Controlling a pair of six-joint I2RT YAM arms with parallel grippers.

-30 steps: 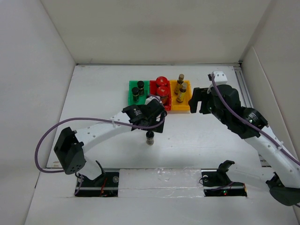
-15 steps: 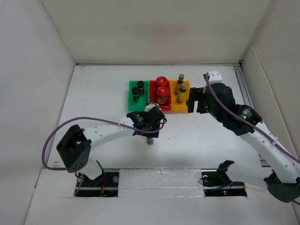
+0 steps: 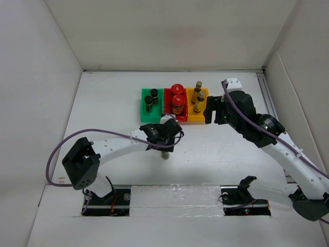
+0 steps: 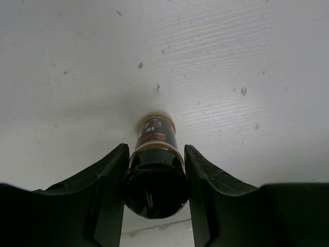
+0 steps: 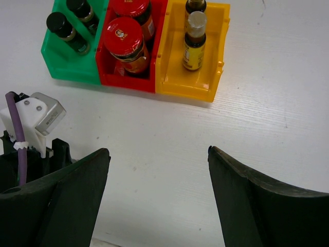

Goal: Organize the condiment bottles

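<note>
One black-capped bottle (image 4: 154, 182) sits clamped in left claw (image 4: 155, 150).

The green bin (image 5: 60, 66), red bin (image 5: 125, 81) and yellow bin (image 5: 186, 86) stand touching from 11 to 1 o'clock. Each holds two bottles (image 5: 194, 49). The right gripper (image 5: 157, 152) is at 6 o'clock, fingers wide apart.

2 arms, left arm (image 3: 110, 141) and right arm (image 3: 290, 157): white links, black joint housings. Purple cable (image 3: 55, 150) runs along each. Left pincer (image 4: 155, 154), right pincer (image 5: 157, 154): 2 matte black wedge fingers each. White bracket (image 5: 38, 116) with small screws at left wrist.
</note>
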